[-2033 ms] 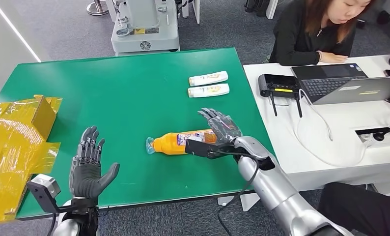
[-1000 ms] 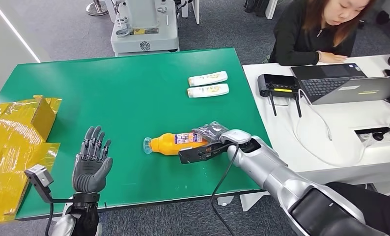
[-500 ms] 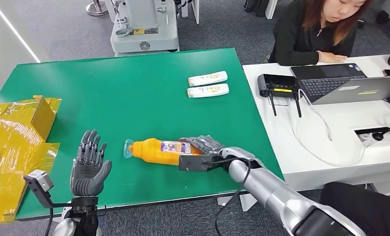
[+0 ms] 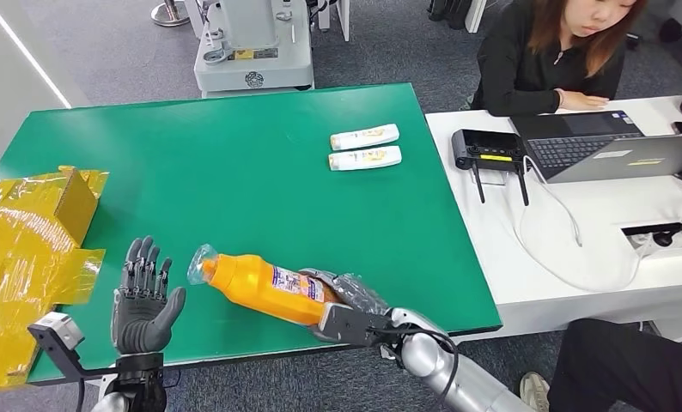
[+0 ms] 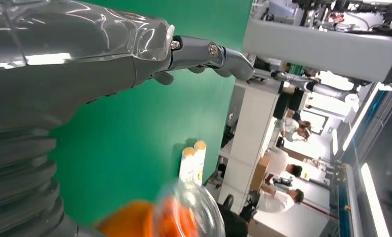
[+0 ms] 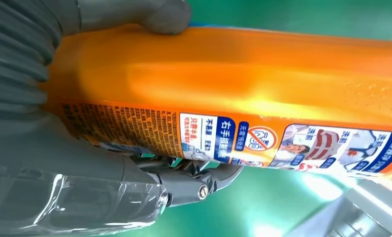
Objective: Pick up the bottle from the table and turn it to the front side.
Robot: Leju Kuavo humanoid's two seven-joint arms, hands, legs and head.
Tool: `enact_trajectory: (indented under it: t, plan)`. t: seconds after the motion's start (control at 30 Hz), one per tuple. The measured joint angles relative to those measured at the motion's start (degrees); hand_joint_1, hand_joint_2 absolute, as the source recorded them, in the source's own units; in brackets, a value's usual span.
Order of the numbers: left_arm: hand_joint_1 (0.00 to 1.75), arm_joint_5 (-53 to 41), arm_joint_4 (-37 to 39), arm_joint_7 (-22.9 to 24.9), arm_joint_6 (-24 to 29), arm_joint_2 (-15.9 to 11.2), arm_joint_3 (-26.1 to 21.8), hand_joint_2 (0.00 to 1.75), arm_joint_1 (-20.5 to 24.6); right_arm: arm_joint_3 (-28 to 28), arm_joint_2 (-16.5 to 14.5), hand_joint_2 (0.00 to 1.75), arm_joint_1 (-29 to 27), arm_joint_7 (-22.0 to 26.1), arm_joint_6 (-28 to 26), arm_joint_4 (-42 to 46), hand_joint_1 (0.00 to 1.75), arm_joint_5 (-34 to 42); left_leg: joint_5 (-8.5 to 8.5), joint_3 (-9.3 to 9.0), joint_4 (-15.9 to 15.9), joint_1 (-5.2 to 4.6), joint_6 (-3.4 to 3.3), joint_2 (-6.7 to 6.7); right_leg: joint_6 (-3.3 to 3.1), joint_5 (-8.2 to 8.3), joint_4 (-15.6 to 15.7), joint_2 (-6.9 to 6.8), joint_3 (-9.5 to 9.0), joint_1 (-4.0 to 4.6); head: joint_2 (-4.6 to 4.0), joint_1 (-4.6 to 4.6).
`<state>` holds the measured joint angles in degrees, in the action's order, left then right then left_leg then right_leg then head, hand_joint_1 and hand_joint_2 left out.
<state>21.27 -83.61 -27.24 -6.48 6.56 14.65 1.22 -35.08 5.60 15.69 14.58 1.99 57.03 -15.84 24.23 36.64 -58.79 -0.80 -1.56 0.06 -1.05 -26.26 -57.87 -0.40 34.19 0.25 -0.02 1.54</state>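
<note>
An orange bottle (image 4: 260,286) with a clear cap and a blue-and-white label hangs tilted over the green table (image 4: 234,154) near its front edge, cap toward the left. My right hand (image 4: 348,300) grips its base end. In the right wrist view the thumb (image 6: 135,12) presses on the orange bottle (image 6: 243,74) and fingers wrap under the label. My left hand (image 4: 142,300) is upright and open at the front left, palm toward the bottle, a short gap from the cap. The left wrist view shows the blurred clear cap (image 5: 189,212) close to my left hand (image 5: 85,54).
Two small white tubes (image 4: 365,148) lie side by side at the table's far right. Crumpled yellow wrapping (image 4: 24,249) covers the left edge. To the right stands a white desk (image 4: 578,232) with a router, laptops and cables; a person sits behind it.
My right hand has closed on the bottle, lifted it off the table and carried it left and toward the front edge. The left hand has dropped slightly lower and nearer.
</note>
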Motion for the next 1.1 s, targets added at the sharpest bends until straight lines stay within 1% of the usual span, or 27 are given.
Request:
enact_trajectory:
  t: [0.13, 0.23, 0.3, 0.37, 0.47, 0.67, 0.73, 0.87, 1.0, 1.1]
  plan:
    - [0.0, -1.6, -1.4, 0.5, -1.0, -0.7, -0.7, 1.75, -0.9, 0.8, 0.0, 1.75, -3.8, 1.0, -4.9, 5.9, 1.75, 1.2, 0.03, 0.01, 0.0, 0.0, 0.02, 0.0, -0.03, -0.05, 0.0, 0.0, 0.03, 0.0, 0.0, 0.0]
    - [0.0, -2.8, -1.7, 2.5, -4.1, -1.6, -0.4, 1.75, -0.2, 2.3, -0.1, 1.75, -4.5, 2.7, -8.0, 9.1, 1.75, 2.2, 0.03, 0.01, 0.0, 0.0, 0.03, 0.01, -0.04, -0.04, 0.0, 0.01, 0.05, 0.0, 0.0, 0.0]
    - [0.0, -2.5, -1.6, 4.4, -6.8, -2.3, 0.3, 1.75, 1.3, 3.5, -0.4, 1.75, -4.4, 3.9, -9.2, 10.7, 1.75, 3.0, 0.01, 0.01, 0.0, 0.01, 0.03, 0.01, -0.04, -0.03, 0.0, 0.0, 0.05, 0.0, 0.0, 0.0]
    - [0.0, -1.8, -1.5, 5.8, -8.5, -2.9, 1.4, 1.75, 3.5, 4.6, -1.0, 1.75, -4.1, 4.7, -9.8, 12.0, 1.75, 3.9, -0.02, 0.01, 0.0, 0.01, 0.03, 0.01, -0.06, 0.0, 0.0, -0.02, 0.04, 0.0, 0.0, 0.01]
    - [0.0, -1.0, -0.9, 6.8, -9.1, -3.4, 2.9, 1.75, 6.5, 5.6, -1.7, 1.75, -3.6, 4.9, -10.0, 13.4, 1.75, 4.2, -0.06, -0.01, 0.0, 0.0, 0.07, 0.02, -0.08, 0.06, 0.0, 0.0, 0.02, 0.0, 0.0, 0.0]
    - [0.0, 0.2, 0.1, 7.1, -9.7, -4.0, 4.5, 1.75, 8.9, 6.5, -2.3, 1.75, -3.6, 4.9, -10.3, 14.4, 1.75, 4.3, -0.06, 0.01, 0.0, 0.0, 0.08, 0.01, -0.05, 0.07, 0.0, 0.0, 0.06, -0.01, 0.0, 0.0]
    - [0.0, 2.0, 0.8, 8.0, -10.7, -4.2, 5.5, 1.75, 11.0, 6.9, -2.9, 1.75, -3.1, 4.6, -10.6, 14.1, 1.75, 4.3, -0.06, 0.03, 0.0, 0.01, 0.08, -0.01, -0.05, 0.06, 0.0, -0.01, 0.08, -0.01, 0.0, 0.0]
    - [0.0, 8.2, 2.6, 12.4, -12.7, -4.2, 7.6, 1.75, 17.4, 7.6, -4.4, 1.75, -0.8, 3.5, -10.8, 11.2, 1.75, 2.9, -0.12, 0.02, 0.0, 0.01, 0.1, 0.01, -0.1, 0.11, 0.0, 0.01, 0.08, 0.0, 0.0, 0.0]
    - [0.0, 13.9, 3.6, 15.9, -13.8, -4.2, 8.5, 1.75, 23.0, 8.0, -4.8, 1.75, 0.9, 3.0, -11.7, 6.8, 1.75, 0.5, -0.18, 0.03, 0.0, 0.01, 0.06, 0.01, -0.08, 0.17, 0.0, 0.0, 0.07, 0.0, 0.0, -0.01]
    - [0.0, 16.5, 4.2, 17.5, -14.3, -4.3, 9.1, 1.75, 26.1, 8.4, -4.9, 1.75, 1.9, 2.3, -12.6, 3.3, 1.75, -1.2, -0.18, 0.03, 0.0, 0.0, 0.05, 0.01, -0.07, 0.18, -0.1, 0.0, 0.07, 0.0, 0.0, -0.01]
